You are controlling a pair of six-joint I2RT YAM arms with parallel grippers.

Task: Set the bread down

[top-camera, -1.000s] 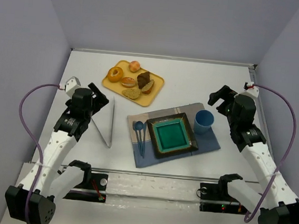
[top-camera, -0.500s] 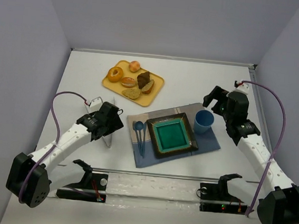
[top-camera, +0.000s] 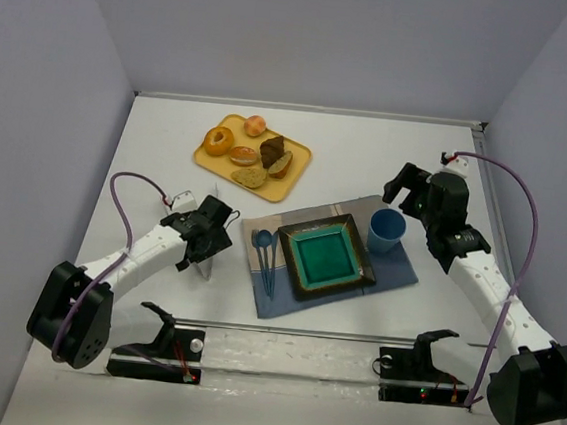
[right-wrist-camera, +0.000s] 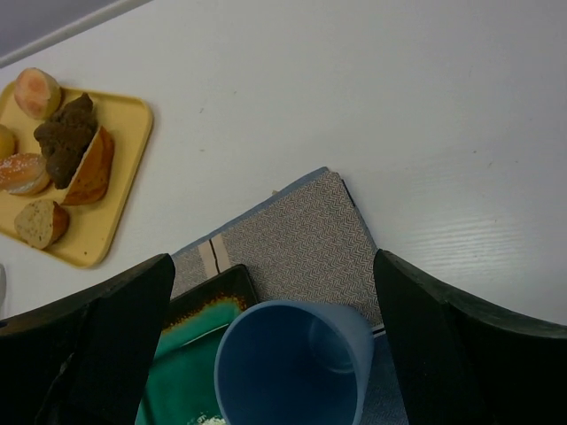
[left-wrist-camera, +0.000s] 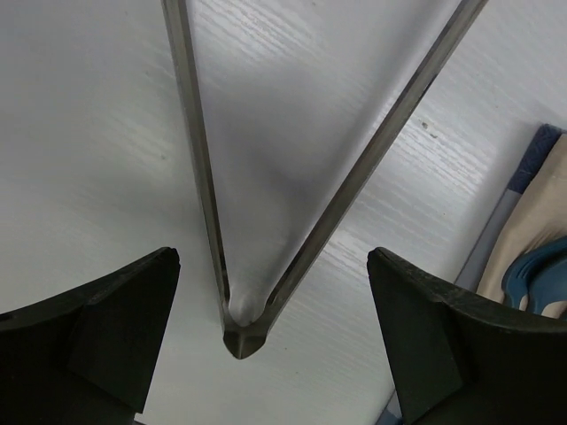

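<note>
The bread (top-camera: 282, 164) is a golden-tan slice with a brown crust, leaning on a dark croissant on the yellow tray (top-camera: 299, 155); the right wrist view also shows the bread (right-wrist-camera: 93, 168). My left gripper (top-camera: 213, 238) hangs low over metal tongs (left-wrist-camera: 241, 336) lying on the table, near the tray. It is open, its fingers (left-wrist-camera: 106, 336) either side of the tongs' hinge, not touching it. My right gripper (top-camera: 407, 184) is open and empty above a blue cup (right-wrist-camera: 292, 363).
The tray also holds a bagel (top-camera: 218, 141), a round bun (top-camera: 256, 125), a sugared bun (top-camera: 244, 155) and a speckled flat slice (top-camera: 250, 176). A green square plate (top-camera: 325, 256), blue fork and spoon (top-camera: 264, 256) and the cup (top-camera: 386, 229) sit on a placemat (top-camera: 399, 269).
The left arm has swung down and forward, bringing its open gripper low over the tongs' hinge. The right arm has dropped slightly toward the cup.
</note>
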